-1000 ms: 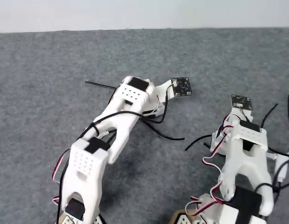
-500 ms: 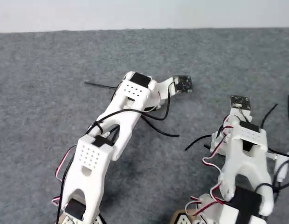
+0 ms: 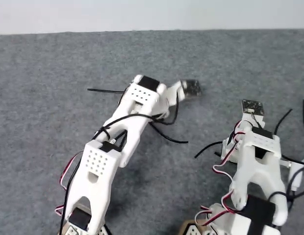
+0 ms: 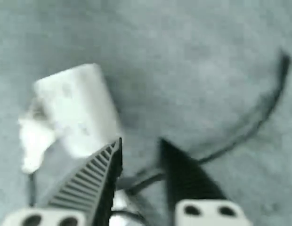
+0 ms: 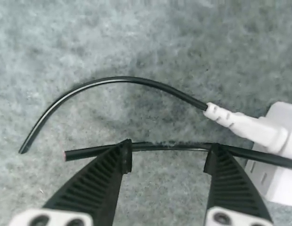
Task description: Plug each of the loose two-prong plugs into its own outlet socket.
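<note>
My left gripper [image 4: 139, 157] hangs over the grey mat, its fingers close together around a black cord [image 4: 146, 176] with a plug end that is mostly hidden between them. A white outlet block [image 4: 75, 108] lies just beyond its fingertips. In the high view this arm [image 3: 142, 100] stretches to the middle of the mat. My right gripper [image 5: 168, 155] stands open, and a black cable [image 5: 169, 147] crosses between its fingertips. A white plug [image 5: 240, 123] on another black cord sits against a white outlet block [image 5: 280, 141].
Loose black cables [image 3: 166, 137] trail over the mat between the arms, with more [image 3: 284, 120] at the right edge. The right arm [image 3: 257, 156] stands at the lower right. The far strip of the mat [image 3: 68, 58] is bare.
The left arm's wrist has turned and moved slightly forward and to the right, and the black cable under it has shifted with it. The right arm has kept still.
</note>
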